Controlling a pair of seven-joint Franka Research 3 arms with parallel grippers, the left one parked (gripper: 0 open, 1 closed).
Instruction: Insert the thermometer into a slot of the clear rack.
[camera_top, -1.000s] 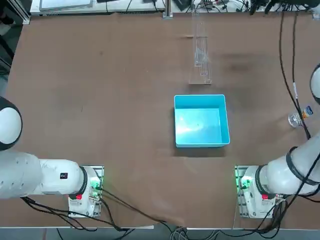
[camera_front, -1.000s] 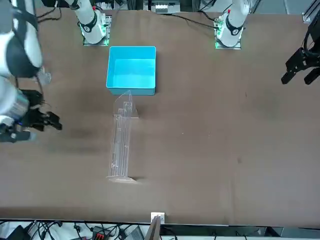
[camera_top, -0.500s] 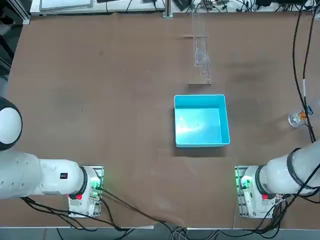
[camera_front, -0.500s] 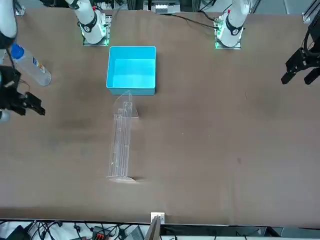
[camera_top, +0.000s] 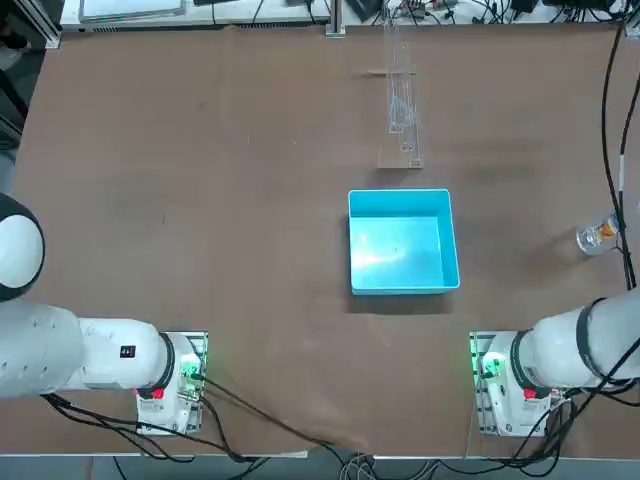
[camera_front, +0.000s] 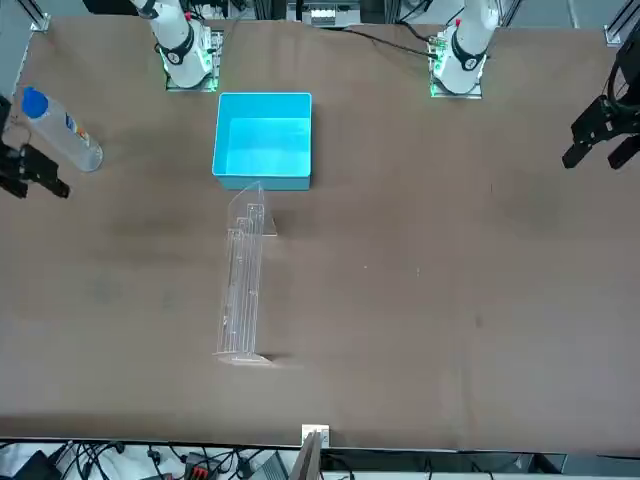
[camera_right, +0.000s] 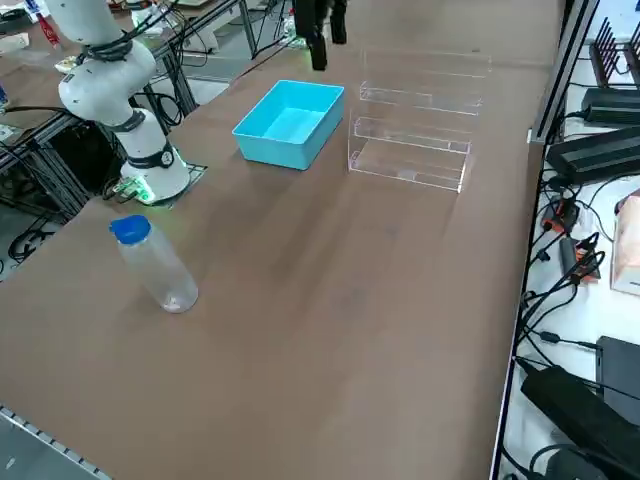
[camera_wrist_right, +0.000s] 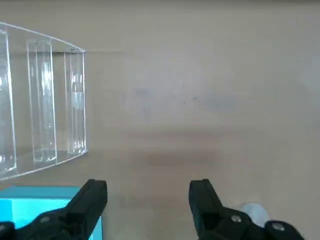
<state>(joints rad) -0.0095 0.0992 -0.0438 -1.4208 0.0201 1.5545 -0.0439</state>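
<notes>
Wrist view showed my right claw (camera_wrist_right: 147, 200) spread wide and empty above bare tabletop (camera_wrist_right: 200, 100), the clear rack (camera_wrist_right: 42, 100) off to one side. Overhead, the claw was out of frame; only the rack (camera_top: 402, 95) beyond the blue box (camera_top: 402, 240) and a small bottle (camera_top: 597, 236) near the right edge showed. I could not make out the thermometer anywhere.

obstacles: clear rack (camera_top: 402, 95), blue box (camera_top: 402, 241) just beside its end, bottle (camera_right: 153, 264) well apart | free: bare table (camera_front: 450, 270) around them | right gripper (camera_wrist_right: 148, 196): spread, above table
</notes>
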